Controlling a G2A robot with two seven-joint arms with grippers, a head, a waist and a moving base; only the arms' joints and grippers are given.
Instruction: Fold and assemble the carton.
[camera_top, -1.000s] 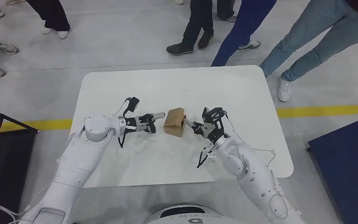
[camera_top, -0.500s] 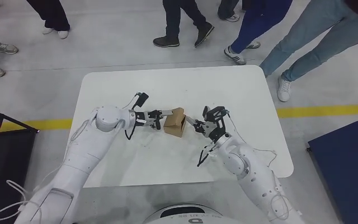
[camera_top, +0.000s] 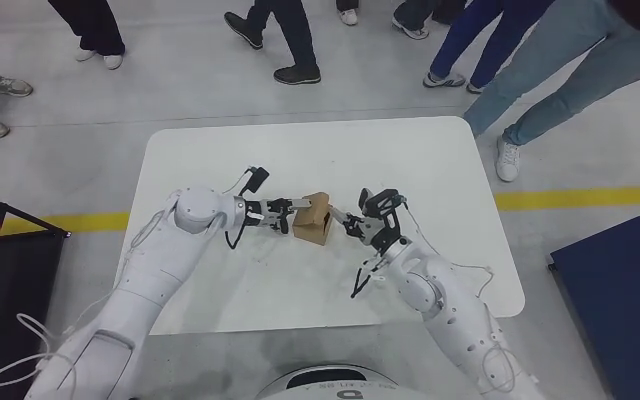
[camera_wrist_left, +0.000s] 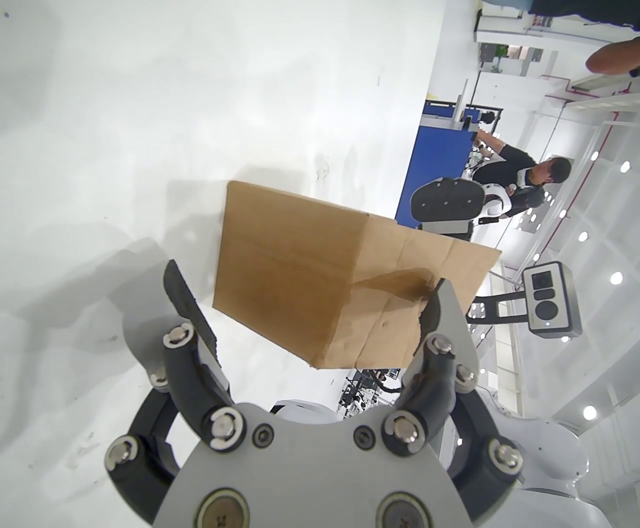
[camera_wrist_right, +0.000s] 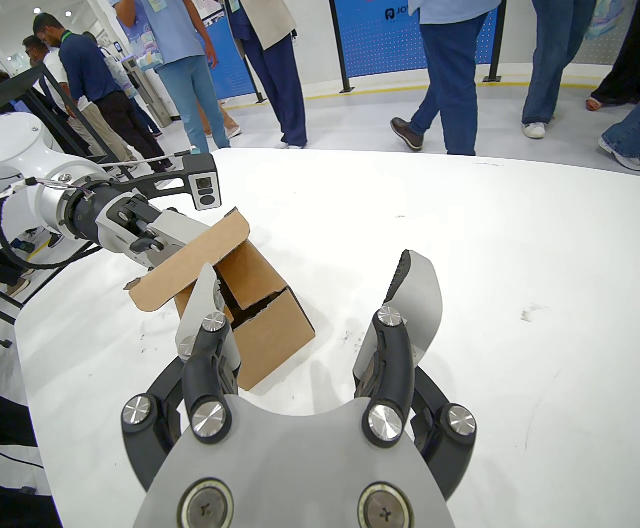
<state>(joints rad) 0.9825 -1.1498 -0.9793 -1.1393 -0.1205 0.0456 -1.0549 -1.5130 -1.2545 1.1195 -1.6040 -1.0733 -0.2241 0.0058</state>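
The left fingers (camera_wrist_left: 192, 312) are open and grip nothing; one tip only touches the raised flap (camera_wrist_left: 415, 280). The right fingers (camera_wrist_right: 417, 285) are spread wide and empty as well.

We think the main danger starts at the carton (camera_top: 313, 218) itself: nothing clamps it, so a push on the flap may slide it over the table or tip it instead of folding it. The flap may also spring back when it is released (the inner flaps look only partly closed, with a gap between them). If both arms press together, the fingers may meet or crush the cardboard.

The carton rests between the two arms, its open end turned toward the right fingers. One right finger lies just at this open end, the other off to the side. The second left finger hangs apart from the carton's wall. All of this is near the middle of the table (camera_top: 430, 170).
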